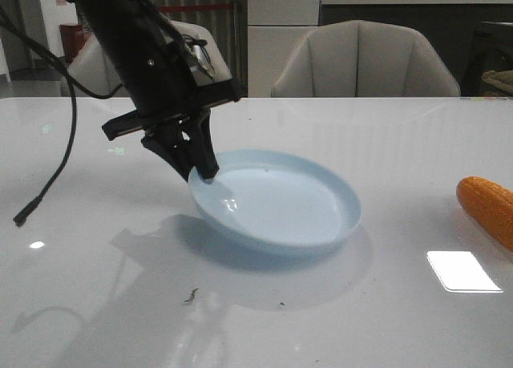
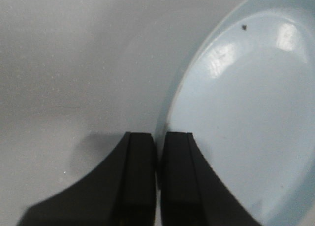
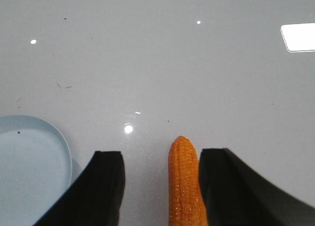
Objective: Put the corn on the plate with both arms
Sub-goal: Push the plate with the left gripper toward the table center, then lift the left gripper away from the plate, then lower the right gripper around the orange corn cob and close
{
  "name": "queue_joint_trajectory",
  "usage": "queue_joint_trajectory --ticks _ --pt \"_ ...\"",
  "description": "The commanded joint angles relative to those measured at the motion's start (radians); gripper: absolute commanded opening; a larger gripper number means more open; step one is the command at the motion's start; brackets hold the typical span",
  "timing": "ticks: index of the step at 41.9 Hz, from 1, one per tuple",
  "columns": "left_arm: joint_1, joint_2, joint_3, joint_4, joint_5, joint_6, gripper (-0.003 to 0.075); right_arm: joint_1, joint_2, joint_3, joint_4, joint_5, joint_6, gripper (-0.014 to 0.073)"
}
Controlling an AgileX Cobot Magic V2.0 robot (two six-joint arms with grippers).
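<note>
The pale-blue plate (image 1: 276, 200) is at the table's middle, its left side tilted up with a shadow beneath. My left gripper (image 1: 200, 169) is shut on the plate's left rim. In the left wrist view the two fingers (image 2: 140, 157) pinch the rim of the plate (image 2: 246, 117), one inside and one outside. The orange-yellow corn (image 1: 487, 208) lies on the table at the far right, cut off by the front view's edge. In the right wrist view my right gripper (image 3: 161, 157) is part open well above the table, not around the corn (image 3: 186, 186), which lies on the table below. The right gripper is not in the front view.
The plate's edge also shows in the right wrist view (image 3: 29, 172), apart from the corn. A loose black cable (image 1: 48, 184) hangs over the table's left. Grey chairs (image 1: 365, 59) stand behind the white table (image 1: 401, 135). Small dark specks (image 1: 191, 296) lie near the front.
</note>
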Motion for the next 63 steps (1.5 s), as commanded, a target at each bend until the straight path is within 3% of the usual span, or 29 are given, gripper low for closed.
queue_joint_trajectory --ticks 1,9,19,24,31,36,40,49,63 --pt "-0.023 -0.041 -0.03 0.046 0.012 -0.002 0.0214 -0.003 -0.014 -0.039 0.002 -0.05 0.001 0.0457" --pt "-0.035 -0.038 -0.035 0.05 -0.007 -0.002 0.0422 -0.003 -0.014 -0.039 0.002 -0.049 0.001 0.0457" --pt "0.0 -0.064 -0.145 0.06 0.004 -0.002 0.0428 -0.003 -0.014 -0.039 0.002 -0.049 0.001 0.0457" --pt "0.034 -0.101 -0.211 0.137 -0.02 -0.002 0.0428 -0.003 -0.014 -0.039 0.002 -0.04 0.001 0.0457" --pt "0.09 -0.202 -0.218 0.276 -0.091 -0.002 0.0428 -0.003 -0.011 -0.059 0.0 0.02 0.001 0.0457" --pt "0.145 -0.273 -0.183 0.286 -0.135 -0.002 0.0428 -0.003 0.021 -0.136 -0.016 0.084 0.001 0.0457" --pt "0.186 -0.34 -0.097 0.286 -0.191 -0.002 0.0428 -0.006 0.077 -0.24 -0.042 0.176 0.001 0.0471" --pt "0.27 -0.545 0.211 0.297 -0.385 -0.002 0.0428 -0.026 0.268 -0.456 -0.053 0.331 0.001 0.0596" --pt "0.347 -0.854 0.672 0.333 -0.551 -0.002 0.0428 -0.026 0.608 -0.633 -0.111 0.552 0.002 0.0592"
